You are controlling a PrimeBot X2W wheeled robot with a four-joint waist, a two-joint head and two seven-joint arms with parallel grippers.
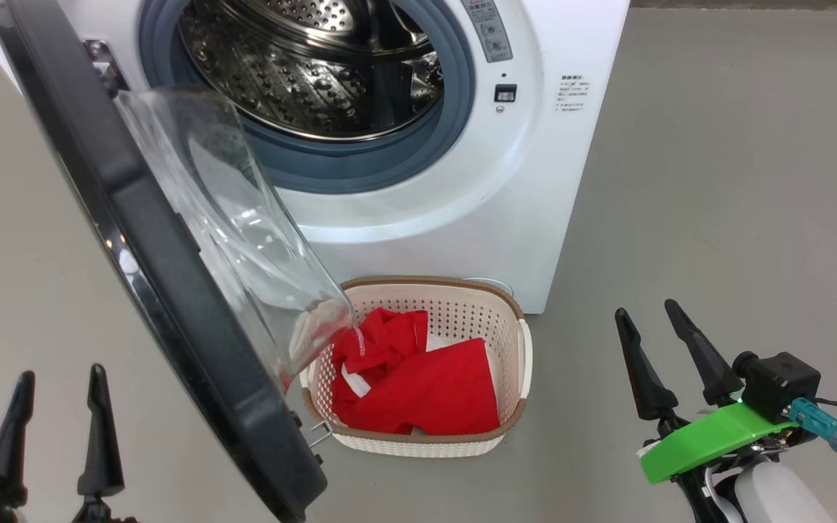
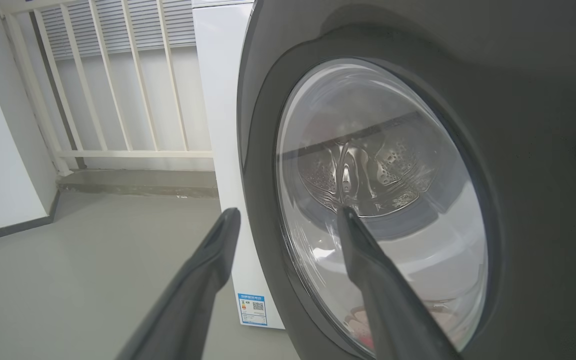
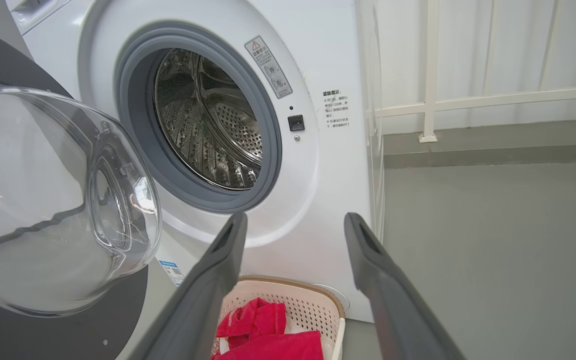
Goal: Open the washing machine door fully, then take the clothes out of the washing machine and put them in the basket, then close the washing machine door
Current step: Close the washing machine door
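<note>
**Clothes Out, Door Left to Shut**

Starting at the left hand: fingers wide apart, holding nothing, low on the outer side of the washing machine door. Pointing, in the left wrist view, at the door's dark outer face and round glass. Same for the right hand: fingers wide apart, empty, over the floor, well apart from the door.

Moving outward: the door standing open, edge-on, running from the washing machine out toward the robot, between the left hand and the basket. Past the door, the basket on the floor just in front of the machine, red clothes lying inside. No red seen in the steel drum.

Probably only the closing left to do. Nearer to the door: the left hand, on the side to push from. Best pushed sideways, toward the right hand's side, to swing the door back to the machine. Worth minding the basket, close under the door's round glass.
</note>
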